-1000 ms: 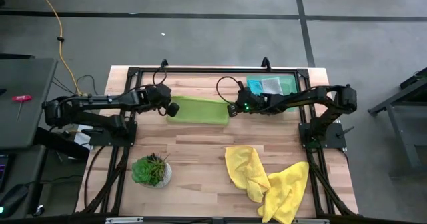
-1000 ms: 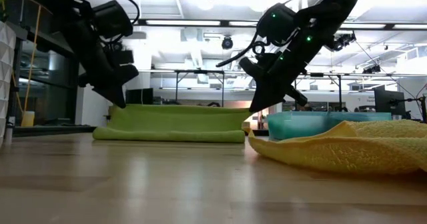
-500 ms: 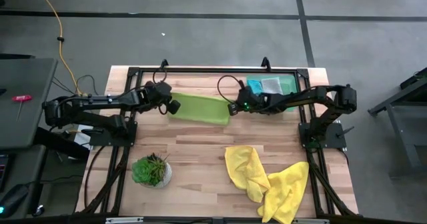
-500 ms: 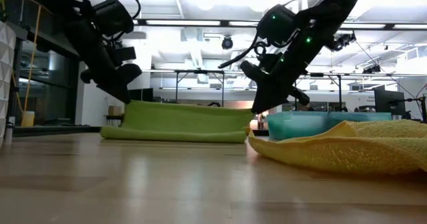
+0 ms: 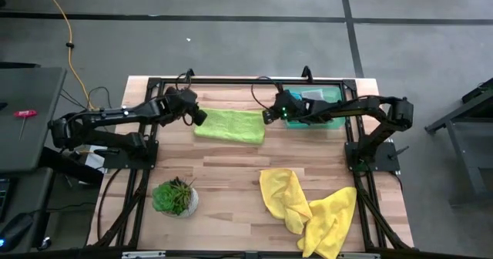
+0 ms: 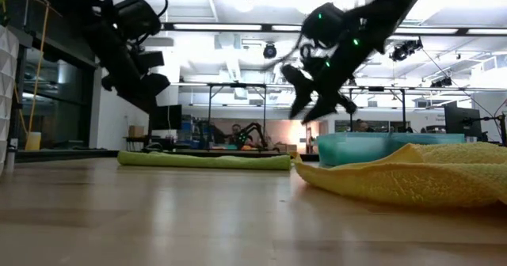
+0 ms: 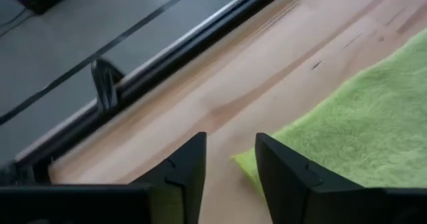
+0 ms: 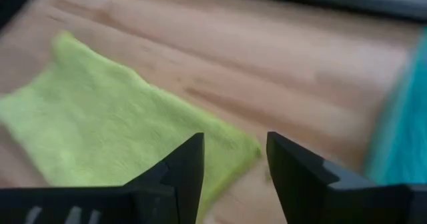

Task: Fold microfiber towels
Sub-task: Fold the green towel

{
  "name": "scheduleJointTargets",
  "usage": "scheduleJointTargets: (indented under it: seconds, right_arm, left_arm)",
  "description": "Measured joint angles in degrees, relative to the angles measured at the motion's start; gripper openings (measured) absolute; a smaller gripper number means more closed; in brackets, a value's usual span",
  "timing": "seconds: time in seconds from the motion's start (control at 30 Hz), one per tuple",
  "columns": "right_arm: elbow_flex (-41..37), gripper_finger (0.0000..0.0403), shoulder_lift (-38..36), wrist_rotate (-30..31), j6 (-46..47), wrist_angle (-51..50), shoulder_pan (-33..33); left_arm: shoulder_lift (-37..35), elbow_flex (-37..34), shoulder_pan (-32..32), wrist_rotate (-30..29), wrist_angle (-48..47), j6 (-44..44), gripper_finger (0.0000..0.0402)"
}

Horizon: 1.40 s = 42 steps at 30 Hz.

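While both arms hang over the far side of the table (image 5: pixel 231 166), the high view puts the green towel (image 5: pixel 229 126) flat between them, folded into a strip. The left gripper (image 5: pixel 197 117) sits at its one short end and the right gripper (image 5: pixel 269 116) at the other. Fingers are too small to judge from up here. A teal tray (image 5: pixel 333 99) is partly covered by the right arm, two yellow towels (image 5: pixel 308 206) lie crumpled near the front edge, and a potted plant (image 5: pixel 176 197) stands well apart, with open wood between.

Low view: the green towel (image 6: pixel 204 161) lies flat on the wood, both grippers clear above it, the left gripper (image 6: pixel 150 88) at one end and the right gripper (image 6: pixel 313 100) blurred. The yellow heap (image 6: pixel 412 179) blocks much of the tray (image 6: pixel 352 147).

Left wrist: fingers (image 7: pixel 183 174) parted, nothing between, the towel's corner (image 7: pixel 333 137) just beyond them, the table's rail (image 7: pixel 167 64) close behind.

Right wrist: fingers (image 8: pixel 180 174) apart and empty over the towel's (image 8: pixel 107 137) corner; a teal blur (image 8: pixel 400 131) is cut off at the frame's edge.
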Motion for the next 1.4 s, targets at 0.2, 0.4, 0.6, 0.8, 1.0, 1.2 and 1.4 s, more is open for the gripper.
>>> scheduleJointTargets:
  seconds: [0.2, 0.4, 0.6, 0.8, 1.0, 1.2, 1.4]
  right_arm:
    - [5.52, 0.0156, -2.34, -10.08, -12.96, -4.50, -0.47]
    - [6.94, 0.0156, -4.38, -16.24, -18.67, -16.69, 1.74]
    - [0.78, 0.0156, -5.10, -20.56, -18.69, -16.77, 4.84]
    - [-3.05, 0.0156, -5.10, -20.90, -16.68, -10.46, 6.12]
    - [-3.15, 0.0156, -5.10, -20.90, -17.33, -8.18, 6.08]
    - [-3.15, 0.0156, -5.10, -20.90, -17.63, -6.80, 6.08]
    - [-3.15, 0.0156, -5.10, -20.88, -17.66, -6.36, 6.08]
  left_arm:
    - [0.00, 5.45, 3.91, 15.24, -4.68, 7.39, 0.0147]
    - [0.22, 4.42, 4.43, 27.17, -13.81, 7.98, 0.0156]
    - [0.24, -1.87, 3.44, 28.68, -13.56, 5.14, 0.0157]
    - [0.24, -4.66, 0.57, 29.56, -8.98, 11.46, 0.0157]
    - [1.40, -4.68, -2.51, 29.26, -10.05, 19.28, 0.0157]
    - [5.90, -4.68, -4.54, 24.55, -11.50, 22.66, 0.0157]
    - [9.68, -4.63, -5.82, 21.56, -9.60, 23.66, 0.0157]
